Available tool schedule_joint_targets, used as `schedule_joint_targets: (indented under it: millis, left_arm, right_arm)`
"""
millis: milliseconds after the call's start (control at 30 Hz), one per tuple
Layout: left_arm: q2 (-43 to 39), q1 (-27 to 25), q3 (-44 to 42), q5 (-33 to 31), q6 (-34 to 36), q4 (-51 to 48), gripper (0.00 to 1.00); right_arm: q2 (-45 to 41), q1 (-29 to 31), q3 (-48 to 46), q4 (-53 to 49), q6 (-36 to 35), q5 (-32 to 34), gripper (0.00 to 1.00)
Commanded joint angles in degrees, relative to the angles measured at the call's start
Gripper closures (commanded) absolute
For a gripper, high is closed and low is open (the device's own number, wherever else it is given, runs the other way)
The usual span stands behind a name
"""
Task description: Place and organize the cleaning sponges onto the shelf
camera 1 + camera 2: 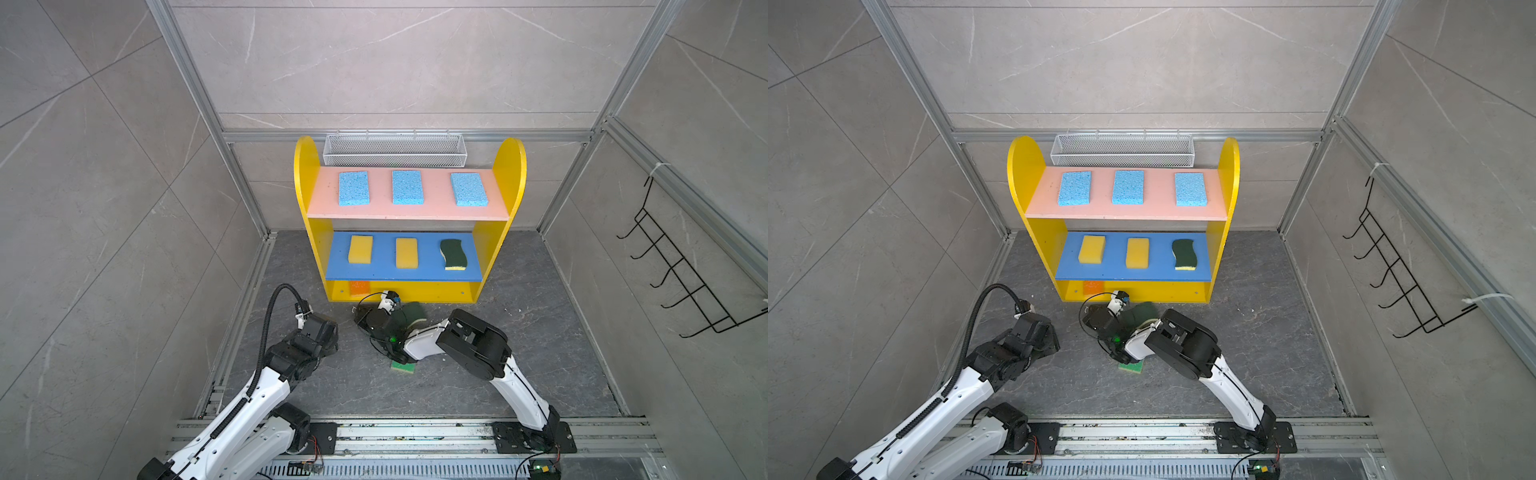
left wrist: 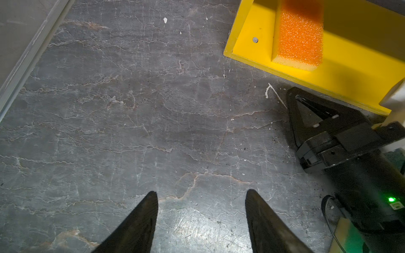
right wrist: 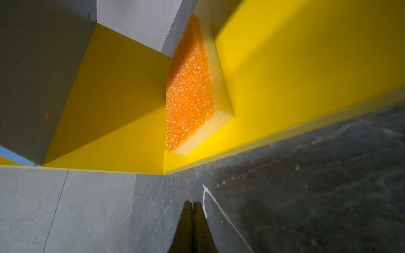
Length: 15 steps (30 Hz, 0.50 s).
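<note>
R end effector (image 3: 192,202) closed; shelf (image 3: 285,87) btm: orange sponge (image 3: 188,94).

Behind the shelf (image 1: 305,174) we find the mesh basket (image 1: 395,149). Its upper board (image 1: 380,208) carries a row of three sponges (image 1: 407,187), its middle board (image 1: 384,272) a second row of three (image 1: 406,252), its bottom board (image 1: 436,291) a lone sponge (image 1: 359,287) at the left end. A near sponge (image 1: 413,311) sits just before the shelf, a far sponge (image 1: 403,368) farther forward.
</note>
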Motion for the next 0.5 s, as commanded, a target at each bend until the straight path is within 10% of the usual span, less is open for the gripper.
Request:
schedule_joint_targets:
  millis: [0, 467]
  left_arm:
    - [-0.2, 0.5, 0.2, 0.4, -0.7, 1.4, 0.33]
    - [-0.5, 0.8, -4.0, 1.2, -4.2, 3.1, 0.33]
  right_arm:
    - [3.9, -0.5, 1.2, -3.9, -0.1, 0.9, 1.00]
    - [6.4, -1.6, 3.9, -4.4, 0.3, 0.6, 1.00]
